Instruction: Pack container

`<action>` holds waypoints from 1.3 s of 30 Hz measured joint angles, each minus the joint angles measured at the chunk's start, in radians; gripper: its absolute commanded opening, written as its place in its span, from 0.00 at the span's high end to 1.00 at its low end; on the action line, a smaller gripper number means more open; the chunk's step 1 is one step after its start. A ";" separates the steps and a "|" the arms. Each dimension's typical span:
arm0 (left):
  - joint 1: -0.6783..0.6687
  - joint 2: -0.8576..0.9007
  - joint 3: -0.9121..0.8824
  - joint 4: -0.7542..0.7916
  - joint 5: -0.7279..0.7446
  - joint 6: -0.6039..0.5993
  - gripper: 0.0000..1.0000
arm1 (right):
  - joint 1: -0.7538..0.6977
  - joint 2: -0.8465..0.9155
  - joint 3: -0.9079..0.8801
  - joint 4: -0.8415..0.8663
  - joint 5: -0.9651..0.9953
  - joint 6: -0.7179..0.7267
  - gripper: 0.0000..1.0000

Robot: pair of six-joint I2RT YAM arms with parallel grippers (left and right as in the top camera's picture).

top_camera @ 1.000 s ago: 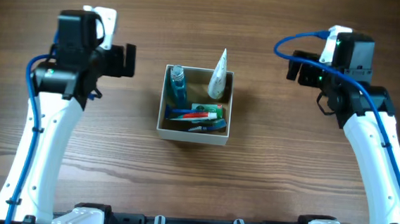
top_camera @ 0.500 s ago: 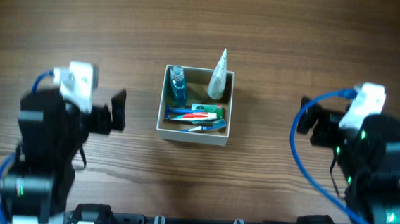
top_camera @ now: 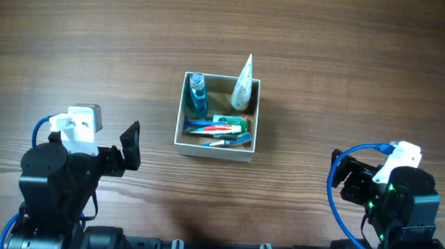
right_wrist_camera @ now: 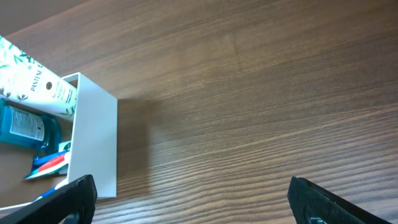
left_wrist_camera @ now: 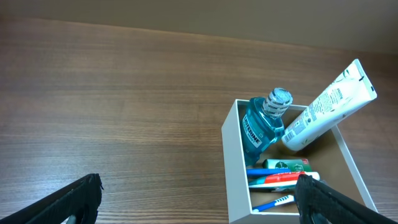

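Container [top_camera: 213,150] sits mid-bench [top_camera: 352,63], square, thin white walls, tan-brown inside, no lid. It lies between the two arms and farther out from their bases, well apart from both claws.

Contents, far half: a teal mouthwash bottle [top_camera: 197,95] stands in the far-left corner, its cap above the rim. A white tube [top_camera: 243,83] leans in the far-right corner, cap end down in the box and flat crimped end poking up past the wall. The right wrist view shows "PANTENE" and a green leaf print on the tube. In the left wrist view the tube's lower end is just beside the bottle; cannot tell whether they touch.

Contents, near half: slim items lie flat, crosswise. A green-and-white toothpaste [top_camera: 232,123] lies toward the middle. Beside it is a red, white and blue piece [top_camera: 206,128], too small to name. A blue toothbrush [top_camera: 227,142] lies closest to the near wall.

Left claw [top_camera: 131,144]: low by the near-left bench edge, pointing toward the container. Fingers spread wide at the frame corners of its wrist view, gripping nothing.

Right claw [top_camera: 349,180]: low at the near-right, fingers likewise spread wide with only bare bench between them
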 measured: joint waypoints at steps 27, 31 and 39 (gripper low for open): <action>0.000 0.000 -0.002 -0.003 0.003 -0.003 0.00 | 0.000 -0.499 -0.731 1.017 -0.162 -0.462 0.00; 0.000 0.000 -0.002 -0.003 0.003 -0.003 0.00 | 0.000 -0.499 -0.781 1.014 -0.161 -0.438 0.00; 0.000 0.000 -0.002 -0.003 0.003 -0.003 0.00 | 0.000 -0.500 -0.796 1.009 -0.161 -0.428 0.00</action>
